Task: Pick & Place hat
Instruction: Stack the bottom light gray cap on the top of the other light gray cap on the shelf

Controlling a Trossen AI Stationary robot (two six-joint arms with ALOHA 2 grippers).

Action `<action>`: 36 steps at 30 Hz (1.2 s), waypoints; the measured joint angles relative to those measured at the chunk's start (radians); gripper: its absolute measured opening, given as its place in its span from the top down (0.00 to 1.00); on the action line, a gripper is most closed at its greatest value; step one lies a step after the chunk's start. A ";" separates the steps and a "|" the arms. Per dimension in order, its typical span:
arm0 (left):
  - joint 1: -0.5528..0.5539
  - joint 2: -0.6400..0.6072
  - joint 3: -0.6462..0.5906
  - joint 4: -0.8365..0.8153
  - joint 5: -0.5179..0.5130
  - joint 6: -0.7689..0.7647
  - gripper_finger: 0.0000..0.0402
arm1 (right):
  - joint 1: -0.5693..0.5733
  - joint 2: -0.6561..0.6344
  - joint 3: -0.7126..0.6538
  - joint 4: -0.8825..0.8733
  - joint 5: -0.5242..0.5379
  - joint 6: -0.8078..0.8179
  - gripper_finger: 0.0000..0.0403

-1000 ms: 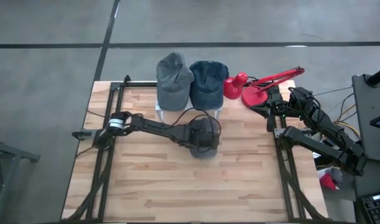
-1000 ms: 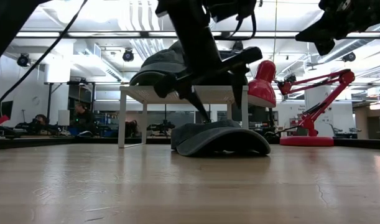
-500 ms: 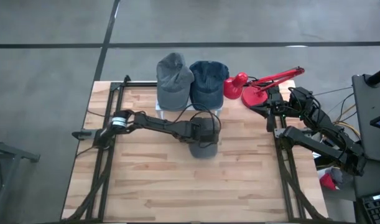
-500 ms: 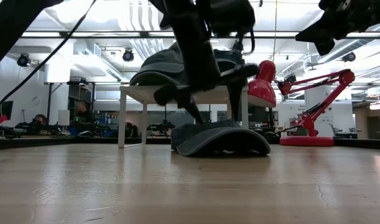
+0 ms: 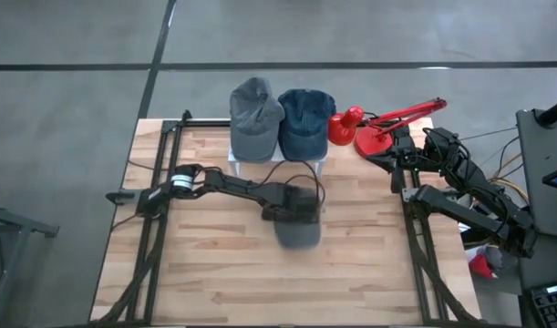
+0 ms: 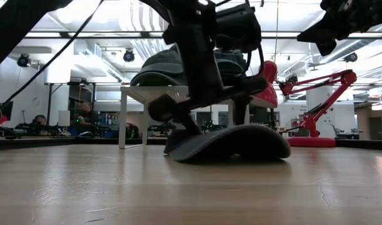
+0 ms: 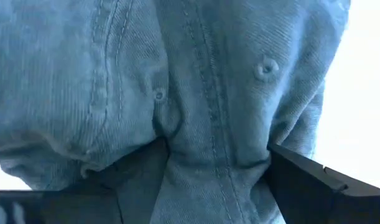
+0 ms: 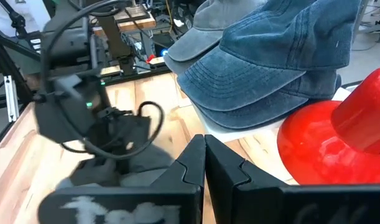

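Apparently the left gripper (image 5: 294, 211) is closing around the crown of the grey-blue denim cap (image 5: 298, 231) in the middle of the light wooden table (image 5: 214, 273), so the picking step is in hand, though the fingers are partly hidden. Next it needs a lift clear of the wood. The right gripper (image 5: 398, 146), fingers pressed together, is waiting near the red desk lamp (image 5: 374, 128).

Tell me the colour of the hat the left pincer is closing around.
Faded blue-grey denim hat with stitched seams, clearest in the left wrist view, with the left pincer closing around it.
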State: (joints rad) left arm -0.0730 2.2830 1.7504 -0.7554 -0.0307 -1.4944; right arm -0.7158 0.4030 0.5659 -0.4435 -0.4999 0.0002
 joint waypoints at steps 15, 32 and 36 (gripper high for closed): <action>-0.194 -0.003 -0.005 -0.276 0.074 -0.255 0.60 | 0.000 0.000 0.000 0.000 0.000 0.000 0.98; -0.224 -0.132 0.003 -0.390 -0.065 -0.271 0.97 | 0.000 -0.001 0.000 -0.001 0.000 0.000 0.98; -0.240 -0.212 0.036 -0.516 -0.082 -0.284 0.97 | 0.000 -0.001 0.000 -0.001 0.000 -0.004 0.98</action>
State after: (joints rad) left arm -0.3132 2.0710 1.7861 -1.2711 -0.1124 -1.7780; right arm -0.7162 0.4023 0.5659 -0.4442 -0.4999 -0.0036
